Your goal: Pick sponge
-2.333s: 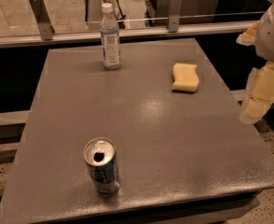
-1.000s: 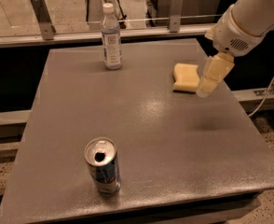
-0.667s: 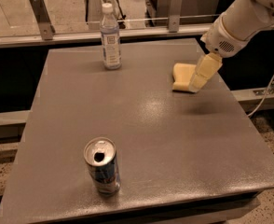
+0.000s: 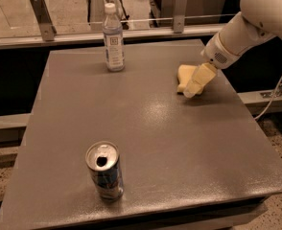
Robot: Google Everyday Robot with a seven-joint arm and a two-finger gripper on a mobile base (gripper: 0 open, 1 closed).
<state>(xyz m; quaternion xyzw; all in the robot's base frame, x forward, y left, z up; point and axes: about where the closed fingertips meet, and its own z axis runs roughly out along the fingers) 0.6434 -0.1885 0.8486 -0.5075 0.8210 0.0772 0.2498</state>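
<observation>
Gray desk (image 4: 150,143) has the sponge (image 4: 182,74) lying flat near its far right edge. The gripper (image 4: 193,91) is low, right over the sponge's right side. It is open and not holding anything yet. The sponge does not look lifted yet.

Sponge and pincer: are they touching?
Cannot tell. In the camera view the pincer overlaps the sponge at the far right of the table, hiding any contact or gap.
</observation>
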